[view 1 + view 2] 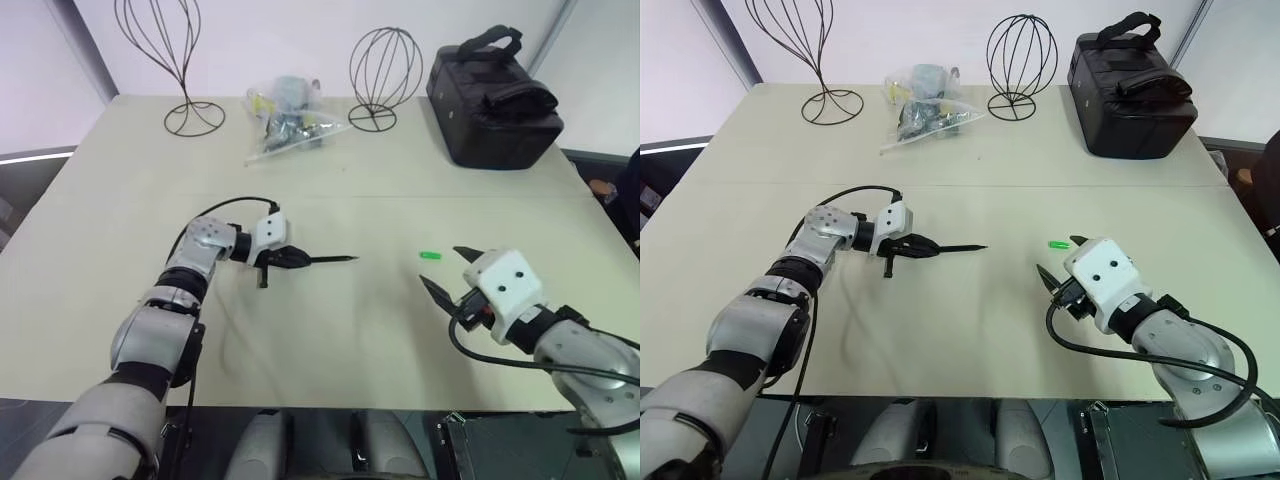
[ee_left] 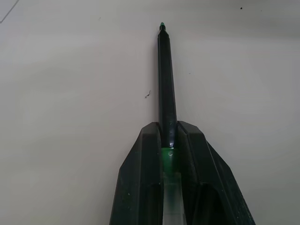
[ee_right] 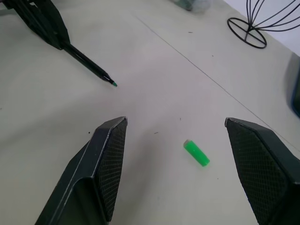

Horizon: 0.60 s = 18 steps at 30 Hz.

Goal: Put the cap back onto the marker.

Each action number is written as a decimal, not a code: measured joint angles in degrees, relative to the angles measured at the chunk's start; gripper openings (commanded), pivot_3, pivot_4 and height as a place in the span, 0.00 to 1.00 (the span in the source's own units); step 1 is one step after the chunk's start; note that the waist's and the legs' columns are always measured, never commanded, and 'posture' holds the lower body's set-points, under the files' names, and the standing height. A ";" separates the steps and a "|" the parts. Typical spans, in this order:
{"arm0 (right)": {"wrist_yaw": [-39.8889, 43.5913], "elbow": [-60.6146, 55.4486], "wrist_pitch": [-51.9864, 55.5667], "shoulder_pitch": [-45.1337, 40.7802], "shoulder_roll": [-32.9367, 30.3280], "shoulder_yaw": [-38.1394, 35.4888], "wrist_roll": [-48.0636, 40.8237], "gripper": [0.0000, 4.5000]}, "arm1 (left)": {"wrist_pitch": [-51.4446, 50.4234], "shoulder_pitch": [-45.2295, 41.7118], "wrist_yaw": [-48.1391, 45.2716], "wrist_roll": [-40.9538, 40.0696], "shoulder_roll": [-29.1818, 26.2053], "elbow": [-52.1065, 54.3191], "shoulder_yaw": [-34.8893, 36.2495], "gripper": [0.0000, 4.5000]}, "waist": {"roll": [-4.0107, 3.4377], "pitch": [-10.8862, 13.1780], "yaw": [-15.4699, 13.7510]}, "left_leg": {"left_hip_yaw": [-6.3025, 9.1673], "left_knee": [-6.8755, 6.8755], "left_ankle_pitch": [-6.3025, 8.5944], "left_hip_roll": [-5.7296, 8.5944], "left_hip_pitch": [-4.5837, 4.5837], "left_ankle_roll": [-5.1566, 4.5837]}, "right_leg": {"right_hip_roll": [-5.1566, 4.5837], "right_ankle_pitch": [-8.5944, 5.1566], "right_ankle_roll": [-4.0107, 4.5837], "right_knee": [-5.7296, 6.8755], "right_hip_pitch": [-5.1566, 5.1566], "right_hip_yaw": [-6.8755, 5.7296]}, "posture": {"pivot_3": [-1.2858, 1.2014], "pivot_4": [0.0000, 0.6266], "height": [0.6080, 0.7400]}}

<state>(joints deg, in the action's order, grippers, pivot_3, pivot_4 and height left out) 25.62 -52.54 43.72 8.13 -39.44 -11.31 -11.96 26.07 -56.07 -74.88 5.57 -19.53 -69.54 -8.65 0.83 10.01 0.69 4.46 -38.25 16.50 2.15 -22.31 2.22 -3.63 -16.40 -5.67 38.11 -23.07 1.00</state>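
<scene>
The thin dark marker lies across the middle of the table, its fine green tip pointing to the right. My left gripper is shut on its rear end; in the left wrist view the marker sticks out from between the two closed fingers. The small bright green cap lies on the table to the right of the tip, apart from it. My right gripper hovers open just in front of the cap, which shows between its spread fingers in the right wrist view.
Two wire stands rise at the table's back, with a clear bag of small items between them. A black bag sits at the back right. The table's front edge runs close to my arms.
</scene>
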 measured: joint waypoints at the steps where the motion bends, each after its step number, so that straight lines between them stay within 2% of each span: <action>1: 0.16 0.04 -0.02 -0.01 0.00 -0.21 0.00 0.75 | 0.54 0.14 0.19 0.01 0.00 0.02 0.01 0.01 | 0.00 0.00 0.00 | 0.00 0.00 0.00 0.00 0.00 0.00 | 0.00 0.00 0.00 0.00 0.00 0.00 | 0.52 0.24 1.00; 9: 3.93 3.66 -2.74 1.15 -2.85 -3.58 -0.01 0.75 | 9.07 2.02 2.93 0.17 -0.94 1.14 0.00 0.01 | 0.01 0.00 -0.04 | 0.00 0.00 0.00 0.00 0.00 0.00 | -0.01 0.00 0.00 -0.02 0.00 0.00 | 0.52 0.24 1.00; 14: 10.40 12.08 -6.11 -0.33 -4.14 -7.96 -3.96 0.75 | 14.60 2.06 4.43 -0.40 -1.97 3.27 0.99 0.01 | 0.03 0.02 0.00 | -0.02 0.00 0.00 -0.01 0.00 0.00 | -0.01 0.00 0.00 -0.01 0.00 0.02 | 0.52 0.24 1.00; 18: 16.53 21.57 -9.34 -4.52 -6.07 -8.58 -7.34 0.75 | 16.12 2.15 4.55 -2.00 -2.22 4.90 1.42 0.01 | 0.02 0.02 0.04 | -0.04 0.00 0.00 -0.01 0.00 0.00 | -0.02 0.00 0.00 -0.01 0.00 0.02 | 0.52 0.24 1.00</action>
<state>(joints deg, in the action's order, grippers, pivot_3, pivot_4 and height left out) 42.15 -30.97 34.37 3.60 -45.51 -19.89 -19.30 42.20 -53.92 -70.32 3.57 -21.74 -64.64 -7.24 0.85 10.02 0.73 4.42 -38.24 16.50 2.14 -22.31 2.22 -3.66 -16.39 -5.67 38.09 -23.07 1.01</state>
